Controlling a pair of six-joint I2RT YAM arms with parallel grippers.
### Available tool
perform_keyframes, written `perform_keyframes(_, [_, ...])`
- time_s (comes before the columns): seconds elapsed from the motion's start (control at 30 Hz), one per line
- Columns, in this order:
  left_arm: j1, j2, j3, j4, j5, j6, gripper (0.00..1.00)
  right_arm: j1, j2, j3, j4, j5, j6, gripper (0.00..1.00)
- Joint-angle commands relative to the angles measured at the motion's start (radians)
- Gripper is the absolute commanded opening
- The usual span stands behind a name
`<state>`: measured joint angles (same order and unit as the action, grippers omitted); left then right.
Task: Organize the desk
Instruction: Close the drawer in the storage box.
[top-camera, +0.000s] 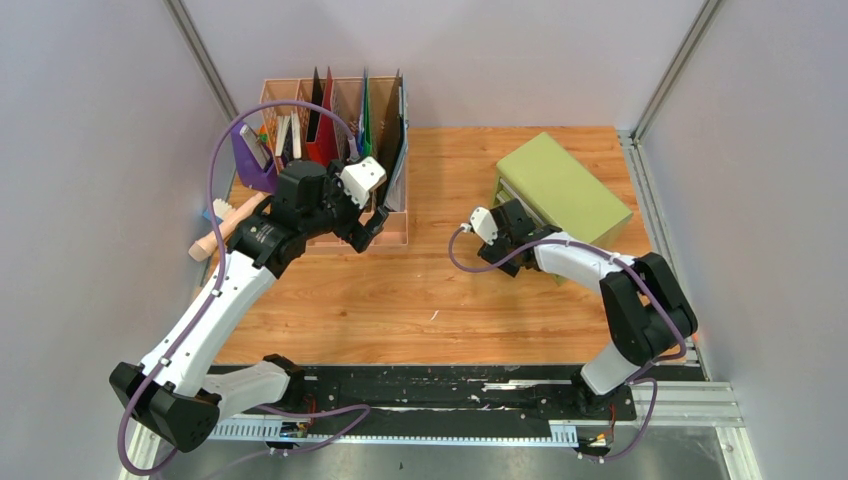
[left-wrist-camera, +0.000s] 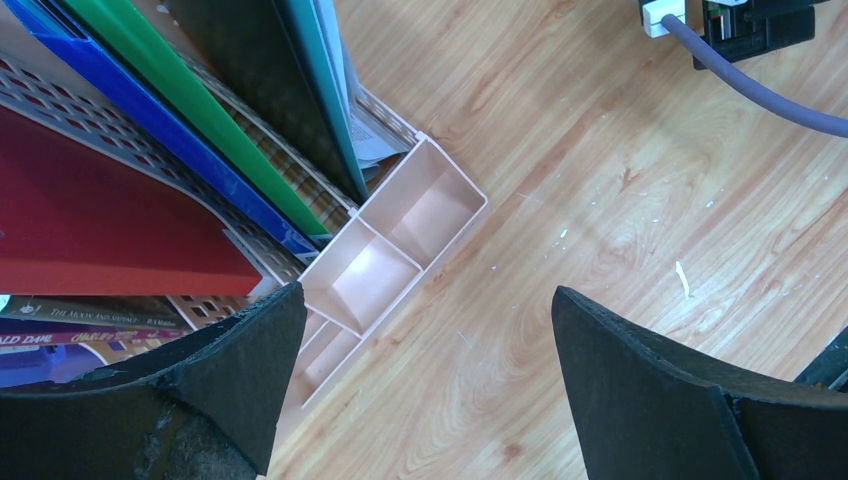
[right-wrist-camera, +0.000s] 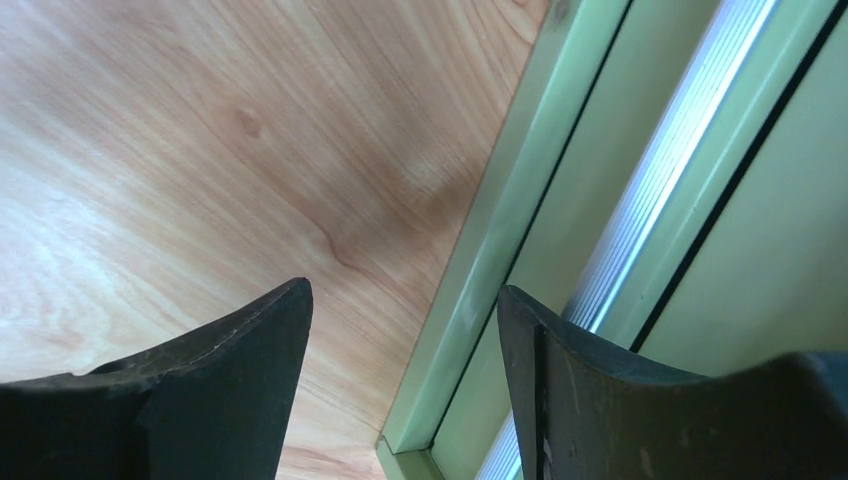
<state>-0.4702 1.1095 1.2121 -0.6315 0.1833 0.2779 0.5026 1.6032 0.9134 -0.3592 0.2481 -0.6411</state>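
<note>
Orange-brown wood of the desk (top-camera: 400, 300) lies bare between the two arms, with a pink file organizer (left-wrist-camera: 440, 200) at its far left and a green drawer cabinet (top-camera: 565, 185) at its far right. The right gripper (right-wrist-camera: 405, 295) has its jaws parted and grasps nothing, and the cabinet's front edge sits just under them. If it closes there it would likely pinch the frame rather than the pale metal strip (right-wrist-camera: 660, 170) (possibly a handle, though that is hard to tell), and a pull could drag the whole cabinet. The left gripper (left-wrist-camera: 430, 300) is spread wide and empty above the organizer's low front compartments. A careless descent could catch a finger on a tray wall or nudge the leaning green folder (left-wrist-camera: 200, 110) and red folder (left-wrist-camera: 100, 220). A beige object (top-camera: 225, 230) lies beside the organizer, crowding the left arm's side.
</note>
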Motion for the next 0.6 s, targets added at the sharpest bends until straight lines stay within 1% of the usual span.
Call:
perform_keyframes(0.0, [0.007,-0.015,0.007,0.024,0.020,0.010,1.00,0.028,-0.064,0.020,-0.007,-0.102,0.026,0.69])
perform_keyframes(0.13, [0.006,-0.018,0.009,0.023,0.017,0.009,1.00,0.048,-0.095,0.058,-0.030,-0.203,0.055,0.69])
perform_keyframes(0.27, [0.007,-0.019,0.014,0.020,0.017,0.004,1.00,0.051,-0.081,0.131,-0.045,-0.275,0.062,0.69])
perform_keyframes(0.43, [0.007,-0.024,0.020,0.014,0.017,0.002,1.00,0.050,0.008,0.255,-0.045,-0.280,0.038,0.69])
perform_keyframes(0.53, [0.007,-0.032,0.025,0.009,0.010,0.001,1.00,0.046,0.112,0.356,-0.044,-0.250,0.015,0.69])
perform_keyframes(0.57, [0.007,-0.037,0.027,0.007,0.009,-0.001,1.00,0.044,0.144,0.400,-0.044,-0.212,0.007,0.68])
